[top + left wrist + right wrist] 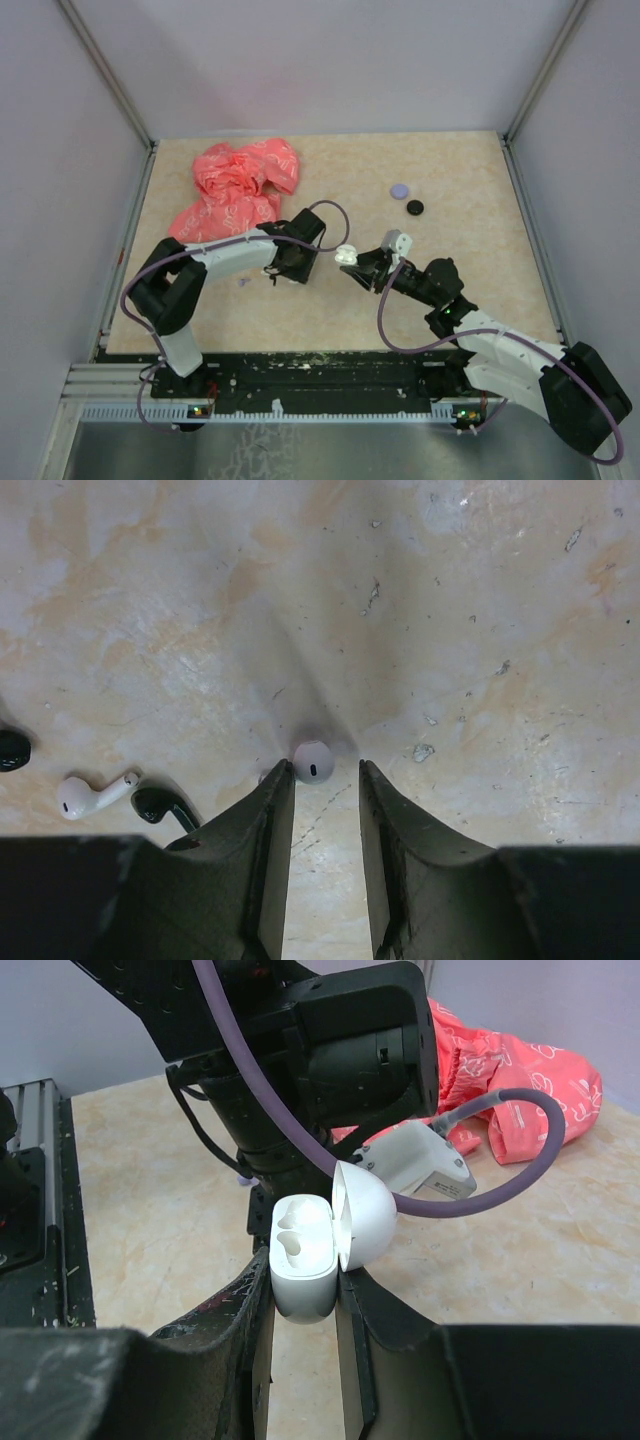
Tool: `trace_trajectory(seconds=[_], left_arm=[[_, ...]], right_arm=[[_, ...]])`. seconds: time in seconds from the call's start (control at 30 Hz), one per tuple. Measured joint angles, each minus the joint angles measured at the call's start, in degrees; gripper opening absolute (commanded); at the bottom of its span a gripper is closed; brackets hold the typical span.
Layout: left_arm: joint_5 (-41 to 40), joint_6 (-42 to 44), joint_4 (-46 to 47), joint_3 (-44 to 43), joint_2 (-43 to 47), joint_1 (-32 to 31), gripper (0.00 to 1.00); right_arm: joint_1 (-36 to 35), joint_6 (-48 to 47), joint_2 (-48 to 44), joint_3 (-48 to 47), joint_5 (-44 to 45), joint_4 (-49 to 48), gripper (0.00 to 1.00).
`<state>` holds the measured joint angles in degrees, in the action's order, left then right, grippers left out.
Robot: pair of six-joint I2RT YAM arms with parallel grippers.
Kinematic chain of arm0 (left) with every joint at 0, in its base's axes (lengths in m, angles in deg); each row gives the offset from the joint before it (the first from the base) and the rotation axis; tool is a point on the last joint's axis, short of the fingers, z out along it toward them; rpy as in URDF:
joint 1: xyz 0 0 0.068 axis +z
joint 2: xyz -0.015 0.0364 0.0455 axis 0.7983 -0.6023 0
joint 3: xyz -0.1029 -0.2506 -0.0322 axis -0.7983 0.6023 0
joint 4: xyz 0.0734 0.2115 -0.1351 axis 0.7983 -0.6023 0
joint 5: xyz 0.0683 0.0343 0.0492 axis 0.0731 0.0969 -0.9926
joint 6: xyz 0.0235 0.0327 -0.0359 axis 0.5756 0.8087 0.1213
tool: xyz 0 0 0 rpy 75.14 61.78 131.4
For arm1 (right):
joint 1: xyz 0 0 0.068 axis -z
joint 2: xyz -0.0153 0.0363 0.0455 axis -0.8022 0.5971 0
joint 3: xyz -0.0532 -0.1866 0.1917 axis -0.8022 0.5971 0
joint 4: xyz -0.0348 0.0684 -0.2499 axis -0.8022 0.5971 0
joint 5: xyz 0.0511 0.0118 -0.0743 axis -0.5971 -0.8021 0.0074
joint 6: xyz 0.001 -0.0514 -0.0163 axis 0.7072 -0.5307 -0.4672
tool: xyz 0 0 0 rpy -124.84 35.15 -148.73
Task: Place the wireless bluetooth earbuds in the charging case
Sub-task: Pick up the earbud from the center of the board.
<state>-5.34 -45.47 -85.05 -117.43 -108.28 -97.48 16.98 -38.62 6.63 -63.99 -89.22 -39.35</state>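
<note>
My right gripper (360, 264) is shut on the white charging case (347, 254) and holds it above the table mid-scene. In the right wrist view the case (303, 1260) has its lid (365, 1215) open and both slots look empty. My left gripper (285, 268) points down at the table, open. In the left wrist view a pale earbud (313, 761) lies on the table just at the fingertips (278, 780), close to the left one. A white earbud (95, 793) and a black earbud (160, 805) lie to its left.
A crumpled pink cloth (235, 190) lies at the back left. A pale purple disc (401, 189) and a black disc (415, 207) sit at the back right. A tiny pale bud (243, 282) lies left of my left gripper. Another black object (12, 748) shows at the left edge.
</note>
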Motion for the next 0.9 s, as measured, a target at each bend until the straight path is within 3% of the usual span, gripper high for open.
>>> trace_trajectory(seconds=[0.27,0.9], left_arm=[[-1.1,0.2,-0.5,-0.6,-1.4,-0.1,0.34],[-2.1,0.8,-1.5,-0.8,-1.1,-0.4,0.12]], right_arm=[[0.0,0.0,0.0,0.0,-0.1,0.0,0.00],[0.0,-0.2,-0.5,0.0,0.0,0.7,0.00]])
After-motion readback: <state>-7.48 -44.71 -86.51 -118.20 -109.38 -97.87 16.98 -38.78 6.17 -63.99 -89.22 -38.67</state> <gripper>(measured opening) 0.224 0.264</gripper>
